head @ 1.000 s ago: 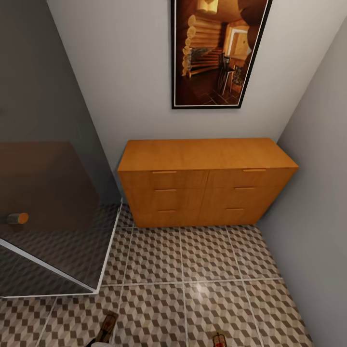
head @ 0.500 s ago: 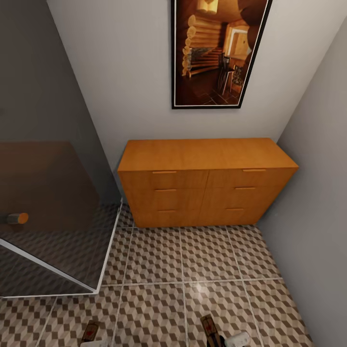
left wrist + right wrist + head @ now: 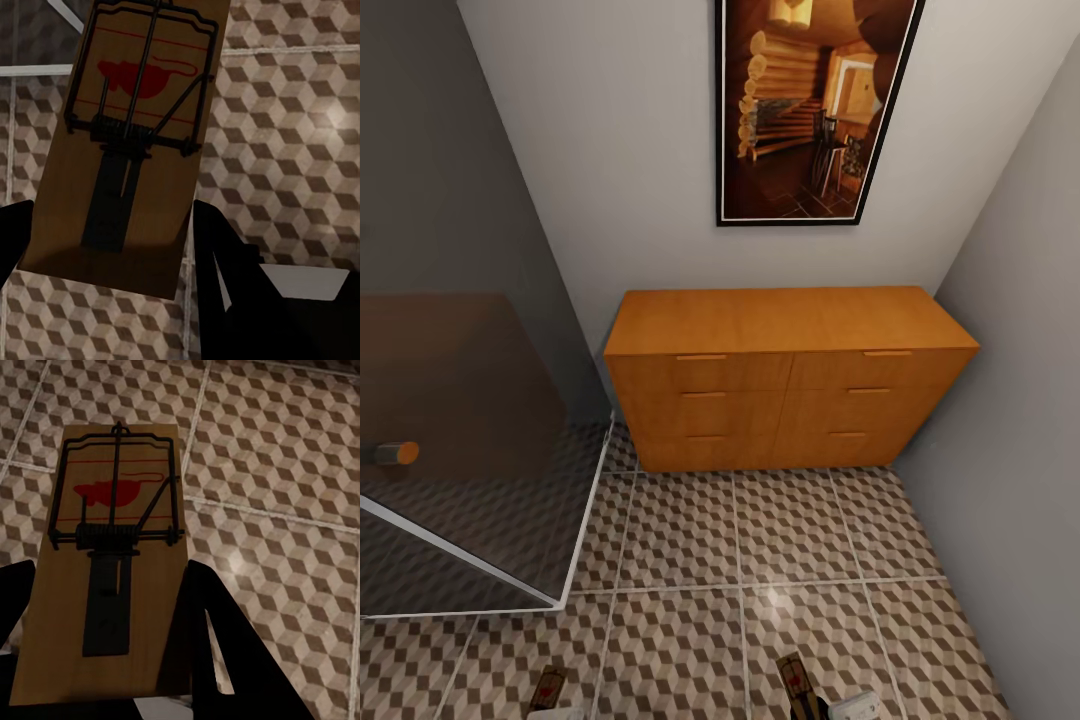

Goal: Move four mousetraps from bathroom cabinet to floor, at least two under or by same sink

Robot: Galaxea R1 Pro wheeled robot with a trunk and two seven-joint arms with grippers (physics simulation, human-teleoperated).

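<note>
Two brown wooden mousetraps with dark wire and a red spot are held above the bathroom floor [image 3: 800,530]. One mousetrap [image 3: 135,142] sits between the dark fingers [image 3: 221,255] of my left gripper [image 3: 112,240], which is shut on it. The other mousetrap [image 3: 112,562] is clamped the same way in my right gripper [image 3: 109,607]. In the head view the left trap [image 3: 548,688] and the right trap [image 3: 795,685] show at the lower edge. The orange-brown cabinet [image 3: 790,380] stands ahead against the wall, all drawers closed.
A dark glass shower enclosure [image 3: 460,450] with a white frame and a round handle [image 3: 398,452] takes up the left side. A grey wall [image 3: 1020,400] closes the right. A framed picture [image 3: 815,110] hangs above the cabinet. Patterned tiles stretch between me and the cabinet.
Over the last second the left trap dropped lower and to the left, while the right trap rose with a white part of the right arm. Since half a second ago, almost nothing moved.
</note>
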